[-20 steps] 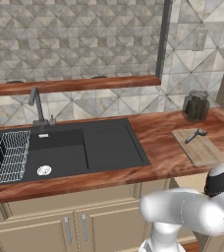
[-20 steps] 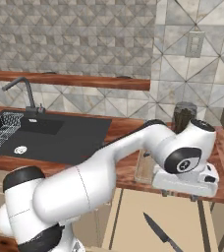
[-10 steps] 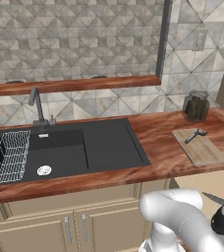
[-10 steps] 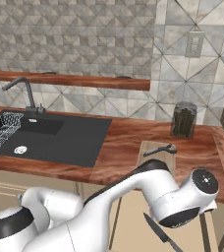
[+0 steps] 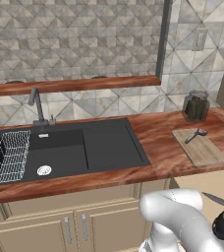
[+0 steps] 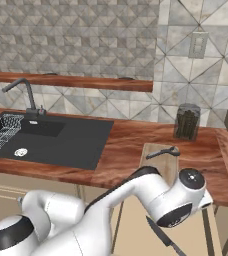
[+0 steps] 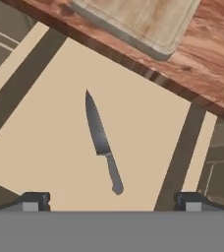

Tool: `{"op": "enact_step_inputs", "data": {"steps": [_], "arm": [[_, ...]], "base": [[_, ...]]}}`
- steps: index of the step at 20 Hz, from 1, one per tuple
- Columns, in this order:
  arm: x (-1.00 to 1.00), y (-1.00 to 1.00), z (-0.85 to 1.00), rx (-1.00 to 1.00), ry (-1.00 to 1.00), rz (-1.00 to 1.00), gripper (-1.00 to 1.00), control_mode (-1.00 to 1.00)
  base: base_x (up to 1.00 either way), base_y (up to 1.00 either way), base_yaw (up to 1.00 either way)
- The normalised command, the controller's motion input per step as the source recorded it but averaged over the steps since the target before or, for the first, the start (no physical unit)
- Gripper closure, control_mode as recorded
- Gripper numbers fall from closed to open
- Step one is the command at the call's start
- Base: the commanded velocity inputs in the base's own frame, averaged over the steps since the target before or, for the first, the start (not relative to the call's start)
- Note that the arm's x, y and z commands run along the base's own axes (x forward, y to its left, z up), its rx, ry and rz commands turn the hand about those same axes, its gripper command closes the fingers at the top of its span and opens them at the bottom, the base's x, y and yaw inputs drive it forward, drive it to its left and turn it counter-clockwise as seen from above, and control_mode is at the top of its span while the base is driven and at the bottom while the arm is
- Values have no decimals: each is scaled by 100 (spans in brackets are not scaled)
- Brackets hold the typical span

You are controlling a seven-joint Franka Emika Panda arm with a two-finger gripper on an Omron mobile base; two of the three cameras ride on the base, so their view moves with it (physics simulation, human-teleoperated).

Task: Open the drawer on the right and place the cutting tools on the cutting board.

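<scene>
Hand view is looking down into the wide, shallow beige drawer point(image 7: 133, 147), which is standing pulled out below the front edge of the reddish wooden counter point(image 7: 202, 54). A slim knife with a dark-grey blade and a lighter grey handle point(image 7: 102, 141) is lying flat on the drawer floor near its middle, tip pointing toward the counter edge and handle end pointing toward the two-finger gripper point(image 7: 109, 202). The gripper's dark fingertips point(image 7: 33, 199) are standing spread wide apart, one on each side of the knife's handle end, touching nothing.

Right base view is showing the flat rectangular light tan wooden cutting board point(image 6: 161, 162) lying near the front edge of the counter toward its right end, directly above the open drawer. A small dark-grey metal utensil point(image 6: 162, 152) is resting across the board's far end. A dark glass jar point(image 6: 186, 121) is standing behind the board by the tiled wall.
</scene>
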Motion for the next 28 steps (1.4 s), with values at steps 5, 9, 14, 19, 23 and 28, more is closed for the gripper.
{"op": "enact_step_inputs", "data": {"steps": [5, 9, 14, 19, 23, 28], "arm": [[6, -18, -46, -3, 12, 7, -100, -100], [2, -13, -55, 0, 10, 10, -100, -100], [1, -5, -43, 0, 4, 10, -100, -100], [0, -3, -29, 0, 0, 10, -100, -100], [0, -4, -35, 0, 0, 7, -100, -100], [5, -6, -36, 0, 0, 3, -100, -100]], "base": [[0, 0, 0], [0, 0, 0], [0, 0, 0], [0, 0, 0], [0, 0, 0], [0, 0, 0]]}}
